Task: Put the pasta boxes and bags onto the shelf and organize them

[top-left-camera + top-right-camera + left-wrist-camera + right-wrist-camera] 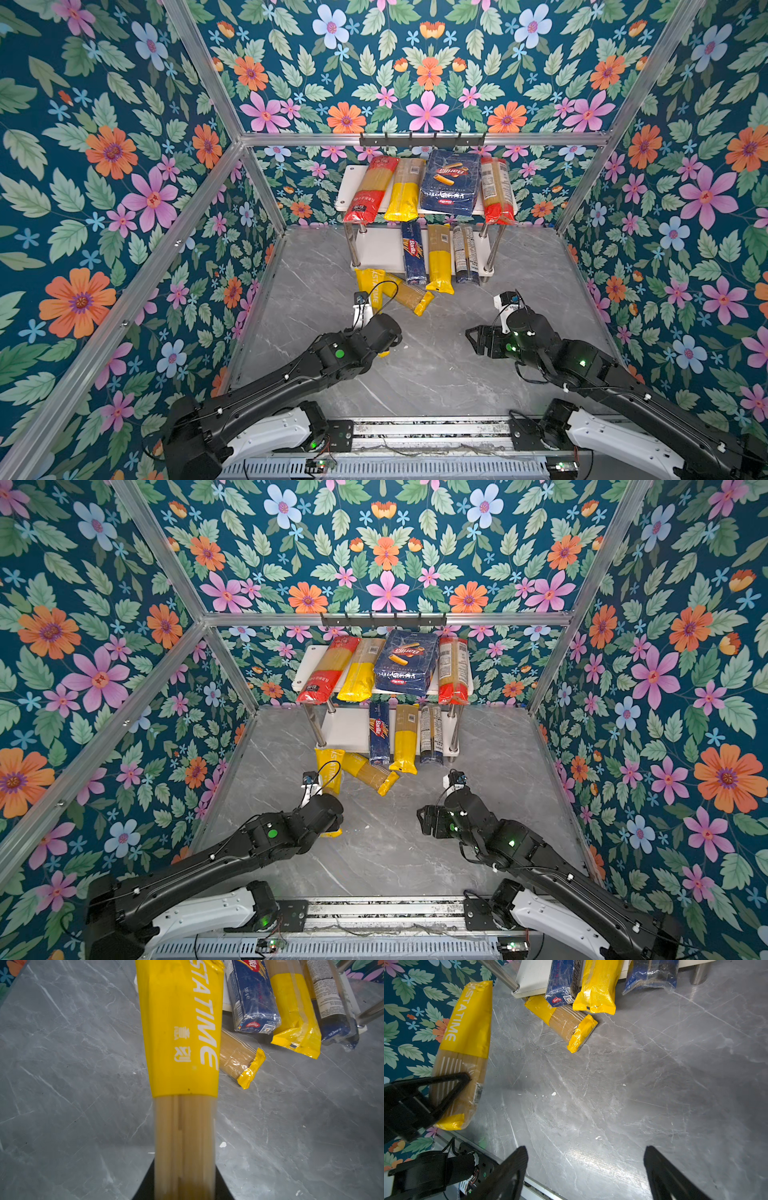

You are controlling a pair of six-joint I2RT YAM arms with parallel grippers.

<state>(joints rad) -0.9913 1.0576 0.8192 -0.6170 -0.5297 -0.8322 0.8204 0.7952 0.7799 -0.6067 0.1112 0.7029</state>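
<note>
Operator: Count of packs, by location?

Technician: Nine in total.
- Four lie on the top board (347,195) of the shelf (352,183): red-ended bag (370,189), yellow-ended bag (405,189), rigatoni pack (451,183), second red-ended bag (496,191).
- Three lie on the lower board (380,249): spaghetti box (413,257), lower yellow-ended bag (439,259), dark-ended bag (464,255).
- One, the loose bag (409,297), lies diagonally on the tabletop (436,374) at the shelf front.
- One, the PASTATIME bag (180,1043), is in the left end effector (185,1184).

Operator: Arm poses?

Technician: Two arms. The left arm (291,374) reaches forward. Its end effector is clamped on the clear middle of the PASTATIME bag, whose long yellow end points toward the left front post (351,245). The right arm (602,374) is bent. The right end effector (584,1165) is spread wide and holds nothing, over bare tabletop, well apart from every pack.

Operator: Obstructions?

Technician: In both top views the left wrist (376,332) covers the left end effector's fingers and the middle of the PASTATIME bag. The top board covers the rear ends of the three lower packs. The loose bag's far end runs beneath the spaghetti box. Whether the PASTATIME bag touches the tabletop cannot be told.
</note>
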